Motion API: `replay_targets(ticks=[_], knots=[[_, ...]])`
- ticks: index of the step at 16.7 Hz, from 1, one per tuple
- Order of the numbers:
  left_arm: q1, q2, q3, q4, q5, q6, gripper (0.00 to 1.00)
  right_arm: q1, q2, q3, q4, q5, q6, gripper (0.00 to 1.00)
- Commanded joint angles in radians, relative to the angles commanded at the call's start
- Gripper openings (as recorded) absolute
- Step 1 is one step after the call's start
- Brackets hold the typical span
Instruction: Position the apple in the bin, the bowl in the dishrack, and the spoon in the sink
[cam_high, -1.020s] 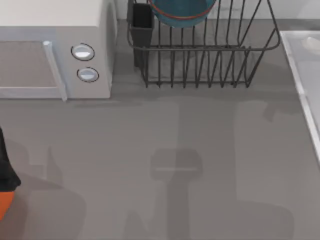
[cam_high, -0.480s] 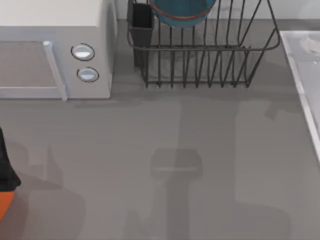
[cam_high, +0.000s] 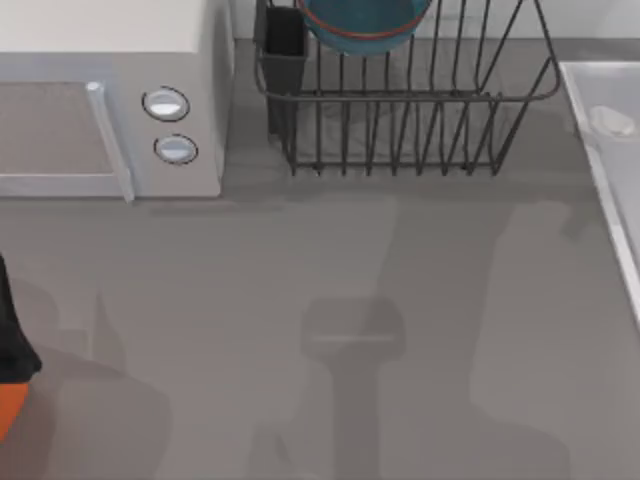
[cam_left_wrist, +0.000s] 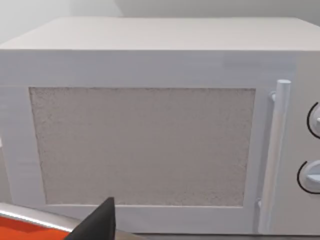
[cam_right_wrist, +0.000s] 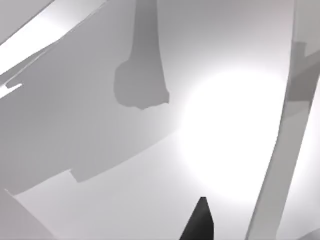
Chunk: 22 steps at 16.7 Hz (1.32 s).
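Grey table (cam_high: 300, 280), back row: white microwave (cam_high: 110, 100) at left, dishrack (cam_high: 400, 110) mid, holding the bowl (cam_high: 360, 25), cut off at the frame edge; sink (cam_high: 600, 130) at right, pale glare inside it. My right wrist view looks down into that basin, so my right arm is nearer. Whether either hand is open, I cannot tell. Apple not located.

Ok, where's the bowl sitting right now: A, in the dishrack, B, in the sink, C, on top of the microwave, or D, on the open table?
A: in the top view the bowl sits among the bars of the dishrack, next to its dark cutlery cup.
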Motion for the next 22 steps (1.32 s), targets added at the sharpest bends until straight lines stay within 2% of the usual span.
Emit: replay_targets(ticks=[3, 16, 22], knots=[[0.0, 0.0, 0.0, 0.0, 0.0, 0.0, 1.0, 0.0, 0.0, 0.0, 0.0, 0.0, 0.0, 0.0], [0.0, 0.0, 0.0, 0.0, 0.0, 0.0, 1.0, 0.0, 0.0, 0.0, 0.0, 0.0, 0.0, 0.98], [0.0, 0.0, 0.0, 0.0, 0.0, 0.0, 1.0, 0.0, 0.0, 0.0, 0.0, 0.0, 0.0, 1.0]])
